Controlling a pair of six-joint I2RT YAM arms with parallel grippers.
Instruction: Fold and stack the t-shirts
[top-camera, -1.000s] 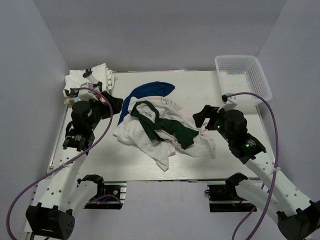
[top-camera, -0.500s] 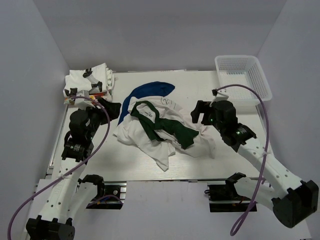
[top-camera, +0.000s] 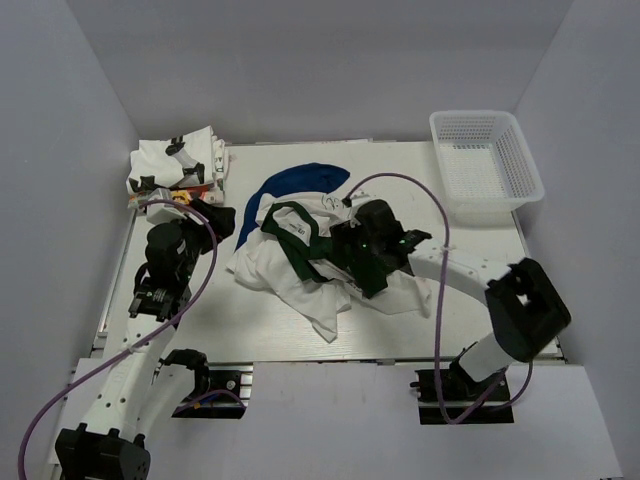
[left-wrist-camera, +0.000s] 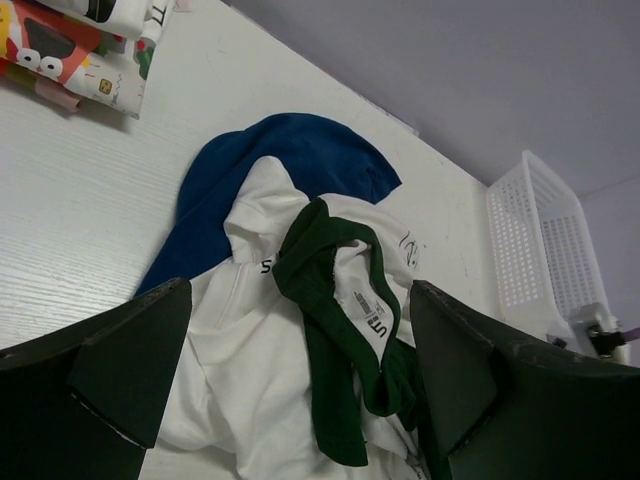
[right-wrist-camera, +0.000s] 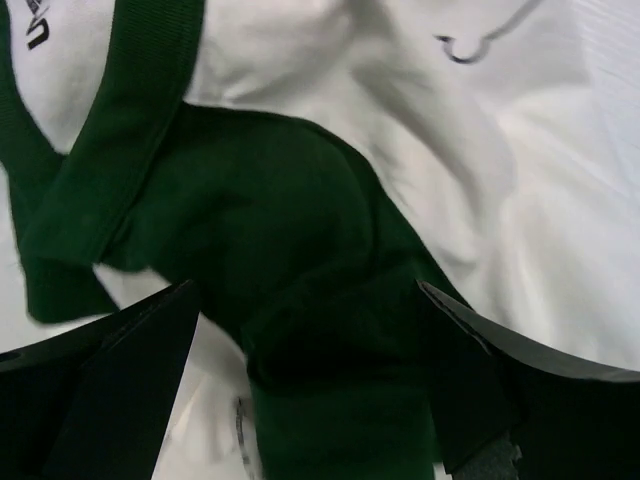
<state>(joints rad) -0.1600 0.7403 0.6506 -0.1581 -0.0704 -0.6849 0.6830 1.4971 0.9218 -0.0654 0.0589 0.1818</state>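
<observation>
A crumpled white t-shirt with dark green trim (top-camera: 300, 262) lies mid-table, partly over a dark blue t-shirt (top-camera: 290, 185). Both show in the left wrist view, the white one (left-wrist-camera: 250, 370) and the blue one (left-wrist-camera: 290, 155). Folded printed t-shirts (top-camera: 180, 160) are stacked at the far left corner. My right gripper (top-camera: 345, 245) is open, low over the green part of the white shirt (right-wrist-camera: 300, 290), its jaws either side of a green fold. My left gripper (top-camera: 215, 215) is open and empty, above the table left of the pile.
A white mesh basket (top-camera: 487, 160) stands at the far right corner; it also shows in the left wrist view (left-wrist-camera: 535, 250). The folded stack's edge (left-wrist-camera: 90, 50) is at the top left of that view. Purple cables loop over both arms.
My right arm has swung left from the table's right side onto the white and green shirt. My left gripper has shifted slightly and stays open.
</observation>
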